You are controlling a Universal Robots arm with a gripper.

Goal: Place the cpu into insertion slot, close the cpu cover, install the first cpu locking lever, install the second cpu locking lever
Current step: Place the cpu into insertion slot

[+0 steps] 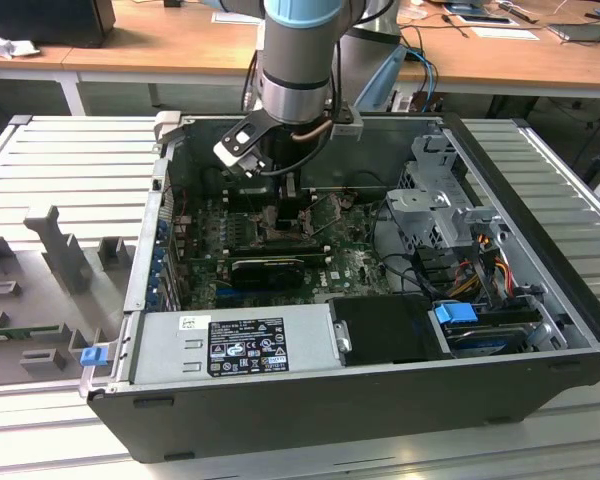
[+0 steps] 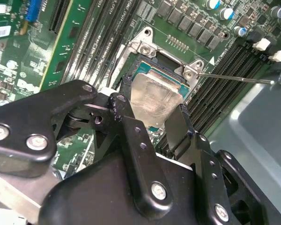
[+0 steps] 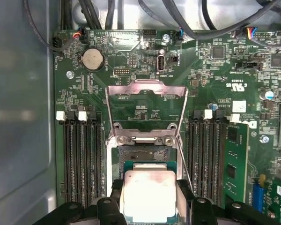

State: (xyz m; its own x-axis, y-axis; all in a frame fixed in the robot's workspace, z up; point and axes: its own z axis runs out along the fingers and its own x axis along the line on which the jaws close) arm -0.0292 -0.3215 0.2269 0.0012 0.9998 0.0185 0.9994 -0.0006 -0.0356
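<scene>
Exterior view: even room light, ribbed metal desk (image 1: 70,150) pale and bright; computer case (image 1: 380,410) interior dim, motherboard (image 1: 350,265) darkest beneath arm (image 1: 298,60). In both wrist views flat, brighter light on motherboard; cpu (image 3: 147,194) top washed near white by glare in first wrist view, cpu cover (image 3: 146,86) shiny; black pincer (image 2: 152,101) dark in second wrist view, small highlights on its screws.

PSU (image 1: 235,345), coin batt. (image 3: 92,59), RAM slots (image 3: 80,159)
</scene>
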